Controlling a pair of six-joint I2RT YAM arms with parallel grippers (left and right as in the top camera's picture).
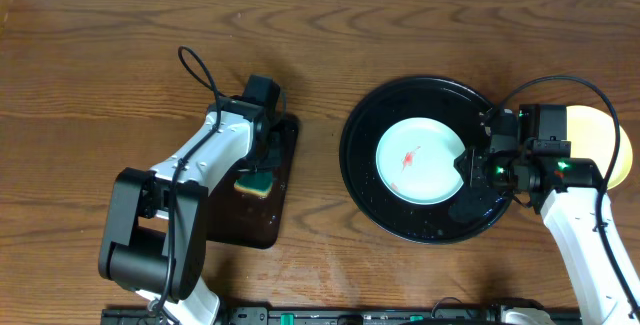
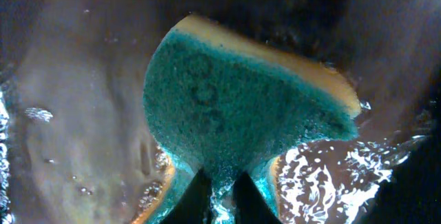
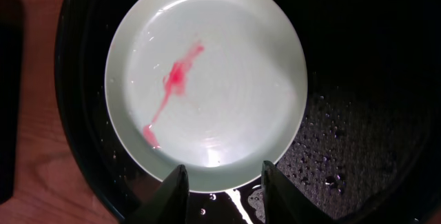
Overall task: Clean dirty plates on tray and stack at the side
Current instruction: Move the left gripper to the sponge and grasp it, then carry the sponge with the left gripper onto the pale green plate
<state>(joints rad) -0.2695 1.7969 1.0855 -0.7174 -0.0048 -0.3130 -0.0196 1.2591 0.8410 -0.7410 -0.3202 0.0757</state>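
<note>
The left hand [image 2: 222, 195] is pressed together around the middle of a teal-and-yellow sponge [image 2: 241, 100], which sits over the wet rectangular black tray [image 1: 255, 227]. The right hand [image 3: 224, 189] hovers with its fingers spread over the near rim of the mint plate [image 3: 207, 79], pinching nothing. That plate lies flat in the round black tray [image 3: 358, 114], a red streak [image 3: 176, 79] across its middle. A yellow plate [image 1: 600, 130] rests on the table [image 1: 100, 65] just right of the round tray, partly hidden by the arm.
</note>
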